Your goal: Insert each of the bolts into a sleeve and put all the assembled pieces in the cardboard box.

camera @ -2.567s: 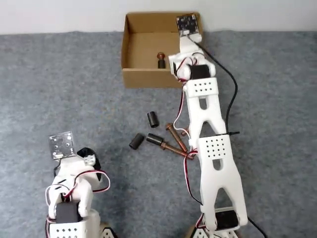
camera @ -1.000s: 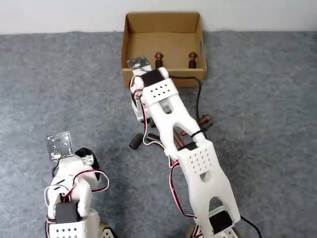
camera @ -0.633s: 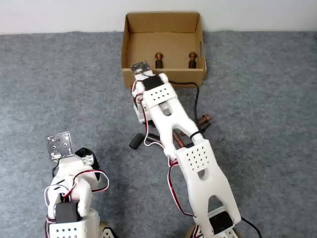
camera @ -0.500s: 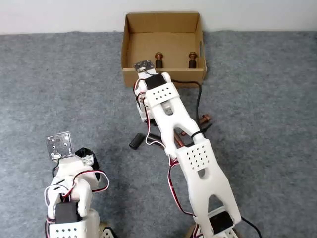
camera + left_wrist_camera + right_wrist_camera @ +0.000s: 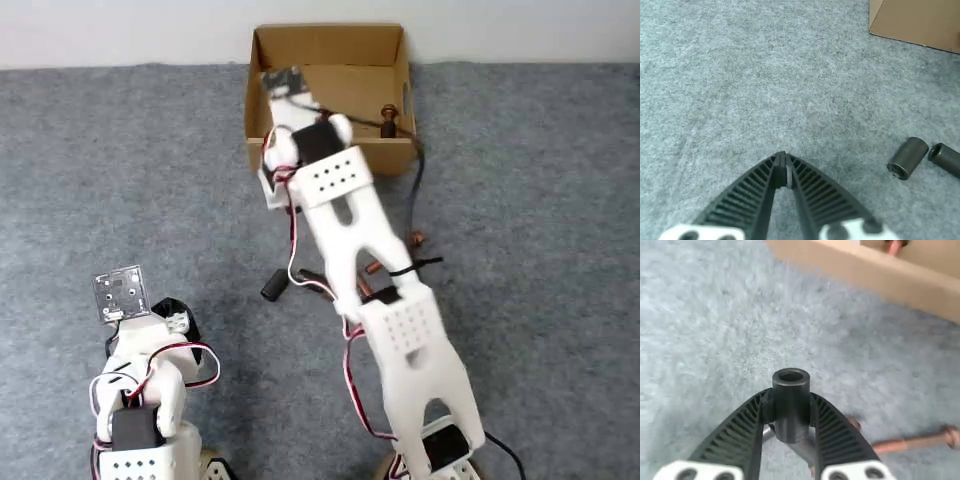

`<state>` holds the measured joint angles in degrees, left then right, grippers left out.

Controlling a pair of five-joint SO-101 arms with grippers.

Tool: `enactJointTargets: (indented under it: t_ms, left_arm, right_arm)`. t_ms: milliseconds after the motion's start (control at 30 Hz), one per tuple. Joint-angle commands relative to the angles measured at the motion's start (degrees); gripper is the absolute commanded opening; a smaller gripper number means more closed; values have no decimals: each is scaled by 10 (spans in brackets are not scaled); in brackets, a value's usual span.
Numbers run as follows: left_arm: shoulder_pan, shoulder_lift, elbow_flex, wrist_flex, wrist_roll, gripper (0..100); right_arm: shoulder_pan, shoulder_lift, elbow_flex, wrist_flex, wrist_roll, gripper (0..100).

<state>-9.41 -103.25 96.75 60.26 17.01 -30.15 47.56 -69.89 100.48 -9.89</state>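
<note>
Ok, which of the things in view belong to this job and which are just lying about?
Job: cardboard box; assembled piece in it; sleeve held in the right gripper; loose sleeve; loose bolts.
Not part of it: grey carpet; white wall behind.

Grey short-pile carpet [image 5: 130, 190] covers the whole work surface: speckled, flat, same look in both wrist views. A plain white wall [image 5: 120, 30] runs as a strip along the far edge in the high view and meets the carpet in a straight line. Light is even and soft, shadows faint.
</note>
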Motion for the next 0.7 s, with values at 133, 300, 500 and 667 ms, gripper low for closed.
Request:
enactJointTargets:
  t_ms: [133, 300, 500, 667]
  left_arm:
    - [-3, -4, -2, 0, 4, 6]
    - [-5, -4, -3, 0, -46, 7]
    - [-1, -3, -63, 3, -58, 7]
    - [58, 0, -172, 4, -58, 6]
  right_arm:
    - [8, -312, 239, 25, -8, 8]
    - [47, -474, 388, 24, -25, 8]
    - [116, -653, 574, 23, -27, 8]
    - [194, -785, 732, 22, -24, 8]
